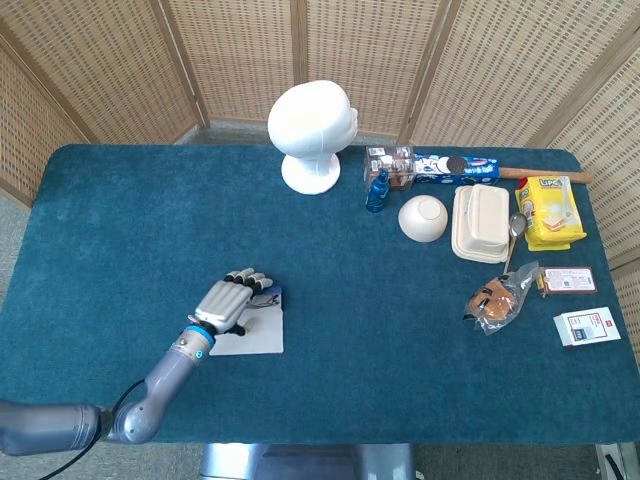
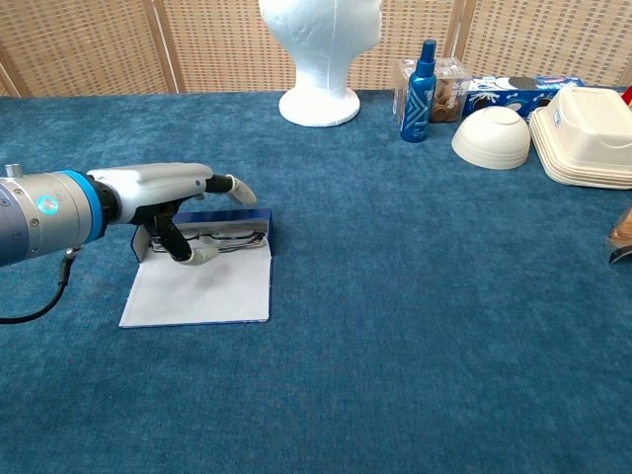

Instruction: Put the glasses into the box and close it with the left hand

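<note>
A shallow blue box (image 2: 253, 218) lies open on the blue tablecloth, left of centre, its white lid (image 2: 202, 290) folded flat toward the near edge. The glasses (image 2: 225, 237) lie inside the box. My left hand (image 2: 168, 186) hovers flat over the box's left part with its fingers stretched out to the right. Its thumb points down at the seam between box and lid. It holds nothing. In the head view the left hand (image 1: 228, 303) covers most of the box (image 1: 270, 296), and the lid (image 1: 256, 338) shows beside it. My right hand appears in neither view.
A white mannequin head (image 1: 312, 130) stands at the back centre. To the right are a blue spray bottle (image 1: 377, 190), an upturned white bowl (image 1: 423, 218), a white food container (image 1: 481, 222), snack packets (image 1: 548, 212) and small cards (image 1: 586, 327).
</note>
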You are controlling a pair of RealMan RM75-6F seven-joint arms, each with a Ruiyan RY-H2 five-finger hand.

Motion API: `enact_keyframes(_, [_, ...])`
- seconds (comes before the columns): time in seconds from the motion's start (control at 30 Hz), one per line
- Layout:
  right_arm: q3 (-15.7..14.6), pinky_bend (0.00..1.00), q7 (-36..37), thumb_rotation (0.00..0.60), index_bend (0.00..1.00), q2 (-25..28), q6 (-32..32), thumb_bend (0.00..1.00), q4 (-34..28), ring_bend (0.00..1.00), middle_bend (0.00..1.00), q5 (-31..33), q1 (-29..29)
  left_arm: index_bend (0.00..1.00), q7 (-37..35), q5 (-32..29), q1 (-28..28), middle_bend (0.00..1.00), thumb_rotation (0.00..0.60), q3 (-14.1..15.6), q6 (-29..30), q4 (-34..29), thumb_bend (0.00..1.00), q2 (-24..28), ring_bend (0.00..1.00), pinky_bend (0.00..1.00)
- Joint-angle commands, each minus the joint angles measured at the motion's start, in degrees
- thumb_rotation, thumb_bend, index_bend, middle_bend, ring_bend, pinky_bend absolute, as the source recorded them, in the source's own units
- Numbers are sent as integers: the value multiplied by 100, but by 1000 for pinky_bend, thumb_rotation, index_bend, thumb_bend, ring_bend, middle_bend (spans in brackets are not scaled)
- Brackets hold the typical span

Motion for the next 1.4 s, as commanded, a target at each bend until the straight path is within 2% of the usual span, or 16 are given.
enact_keyframes(0.03, [3,282,-3,578,47,3,16,394,-8,127,166,6,-12,137,54,-164,-117,138,600,37,-97,-22,384,22,73,126])
enact_keyframes(0.5, [7,282,-70,576,47,17,43,391,-71,126,166,-28,1,141,-1,-242,-247,156,600,290,-88,-307,385,172,88,175])
enact_keyframes(0.93, [8,282,-101,579,46,41,120,392,-134,127,165,-54,-24,141,-178,64,-197,154,600,578,-81,-628,385,338,74,181])
enact_keyframes(1.4, [2,283,-162,580,45,81,201,394,-243,126,165,-70,-67,140,-439,509,-136,151,600,701,-71,-764,385,408,66,168])
